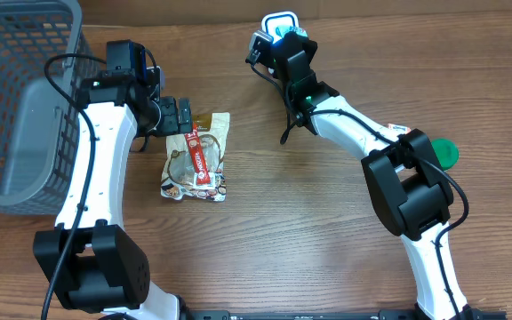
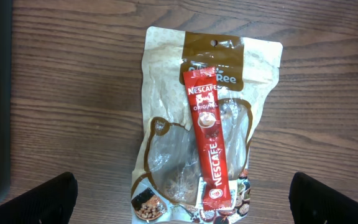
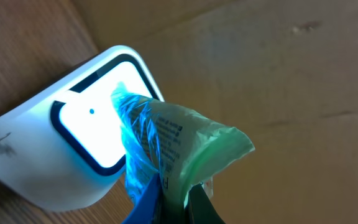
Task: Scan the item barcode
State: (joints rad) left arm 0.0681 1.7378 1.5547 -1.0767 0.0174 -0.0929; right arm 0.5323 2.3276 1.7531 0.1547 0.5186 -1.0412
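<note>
right gripper (image 3: pixel 174 202): clamped tight on a crinkled plastic packet (image 3: pixel 185 140), which sticks out past the fingertips | packet: held right in front of the lit window of the white scanner (image 3: pixel 36 168) | left gripper (image 2: pixel 188 202): jaws spread wide, holding nothing, above a coffee pouch (image 2: pixel 166 81) lying flat, a red Nescafé stick (image 2: pixel 211 143) on its face
</note>
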